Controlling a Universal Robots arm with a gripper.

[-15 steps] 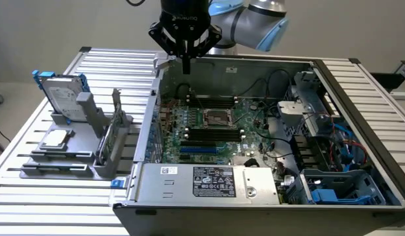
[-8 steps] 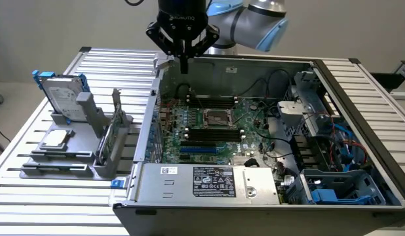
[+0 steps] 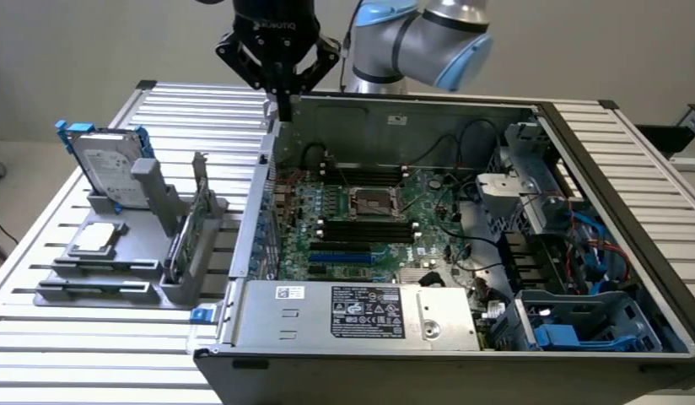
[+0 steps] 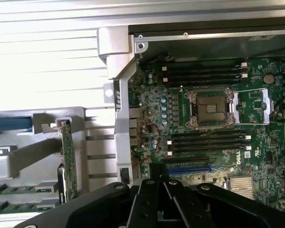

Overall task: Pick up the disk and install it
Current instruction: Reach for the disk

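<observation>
The disk (image 3: 104, 162) stands upright in a grey holder (image 3: 128, 278) at the exterior view's left; it is a silver drive with a white label in a blue carrier. A blue strip of the carrier (image 4: 9, 124) shows at the edge of the wrist view. My gripper (image 3: 283, 103) hangs high above the back left corner of the open computer case (image 3: 269, 169), well away from the disk. Its black fingers (image 4: 152, 187) are pressed together with nothing between them.
The case holds a motherboard (image 3: 364, 224), a power supply (image 3: 359, 312) at the front and a blue drive bay (image 3: 579, 329) at the exterior view's right. The grey holder also carries a small square chip (image 3: 97, 237) and a thin upright card (image 3: 199, 211). All rest on a slatted metal table (image 3: 88, 337).
</observation>
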